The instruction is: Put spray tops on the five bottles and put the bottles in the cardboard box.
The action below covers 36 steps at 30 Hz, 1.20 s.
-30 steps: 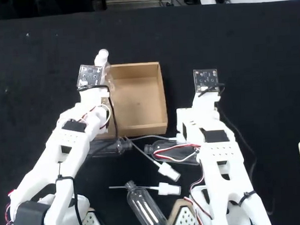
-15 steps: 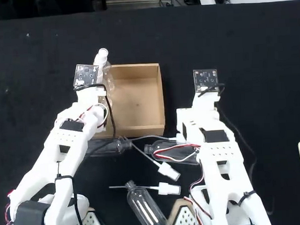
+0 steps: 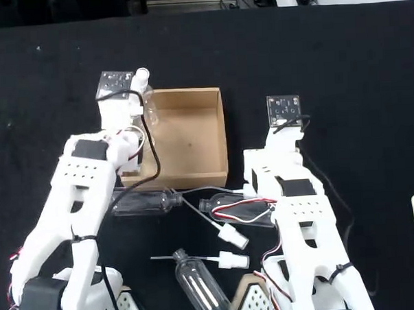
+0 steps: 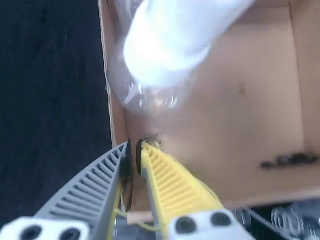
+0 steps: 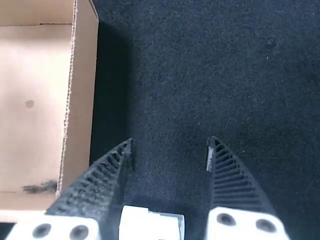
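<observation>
Clear plastic bottle with white spray top (image 3: 147, 99) leans at the upper-left corner of the open brown cardboard box (image 3: 224, 137), inside its left wall. Left gripper (image 4: 133, 150) is nearly closed there, possibly pinching the wall. Right gripper (image 5: 170, 150) is partly open over open black table (image 3: 340, 60) just right of the box.

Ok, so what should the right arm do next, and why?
Probably draw the right gripper back toward a loose spray top near the arms' bases. It hangs open over bare cloth beside the cardboard box, while an uncapped bottle lies back there waiting for a top.
</observation>
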Each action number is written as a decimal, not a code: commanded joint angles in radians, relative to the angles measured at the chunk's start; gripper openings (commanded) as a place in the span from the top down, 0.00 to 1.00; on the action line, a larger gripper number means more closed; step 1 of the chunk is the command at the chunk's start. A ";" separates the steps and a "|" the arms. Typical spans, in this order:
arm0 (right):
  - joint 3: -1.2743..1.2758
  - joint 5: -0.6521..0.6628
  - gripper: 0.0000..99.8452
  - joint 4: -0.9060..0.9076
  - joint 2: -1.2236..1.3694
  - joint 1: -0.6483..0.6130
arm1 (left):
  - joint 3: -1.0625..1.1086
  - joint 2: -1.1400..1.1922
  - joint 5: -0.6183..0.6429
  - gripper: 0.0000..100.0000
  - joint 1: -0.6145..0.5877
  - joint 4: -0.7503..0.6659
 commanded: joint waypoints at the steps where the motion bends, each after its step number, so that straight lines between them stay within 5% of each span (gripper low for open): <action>1: -0.031 0.005 0.79 -0.002 -0.051 -0.012 | -0.113 -0.015 -0.046 0.97 -0.013 0.140; 14: -0.028 0.005 0.79 -0.002 -0.051 -0.012 | -0.082 -0.391 -0.443 0.97 -0.012 0.516; 19: -0.028 0.005 0.79 -0.002 -0.051 -0.012 | 0.054 -0.439 -0.655 0.81 -0.008 0.620; 24: -0.028 0.005 0.79 -0.002 -0.051 -0.012 | 0.196 -0.439 -0.816 0.73 -0.013 0.555; 36: -0.028 0.005 0.79 -0.002 -0.050 -0.012 | 0.271 -0.439 -0.872 0.73 -0.018 0.376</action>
